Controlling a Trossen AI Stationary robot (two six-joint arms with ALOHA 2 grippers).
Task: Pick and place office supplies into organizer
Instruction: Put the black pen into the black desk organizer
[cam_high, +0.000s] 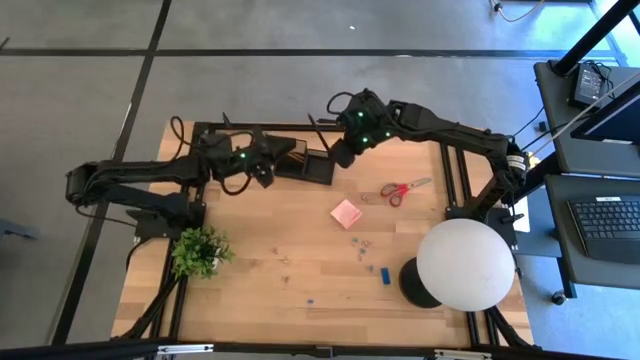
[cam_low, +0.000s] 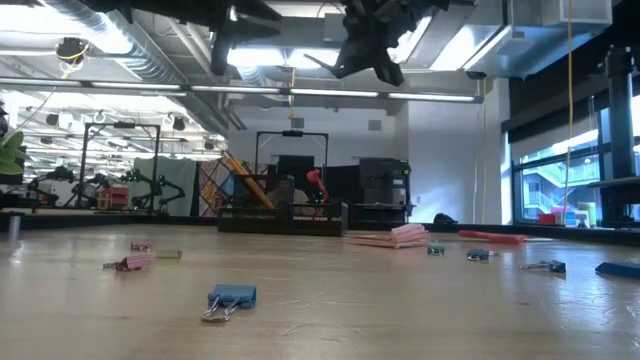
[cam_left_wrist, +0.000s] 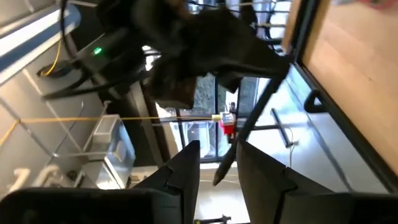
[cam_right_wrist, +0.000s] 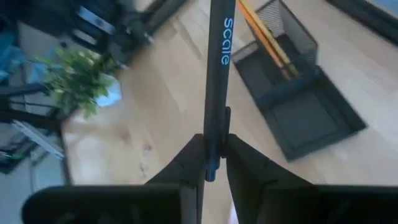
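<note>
Right pincer (cam_right_wrist: 211, 163) grips black pen (cam_right_wrist: 216, 81) lengthwise toward organizer (cam_right_wrist: 298, 93).

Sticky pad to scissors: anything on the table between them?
Yes. In the high view, a small, faint item lies between the pink sticky pad and the red-handled scissors.

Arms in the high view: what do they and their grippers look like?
Both the left arm and right arm are dark, jointed and boxy, with small green lights near the wrists and black cables trailing at the shoulders. The right gripper and left gripper each have two flat, tapered black fingers.
</note>
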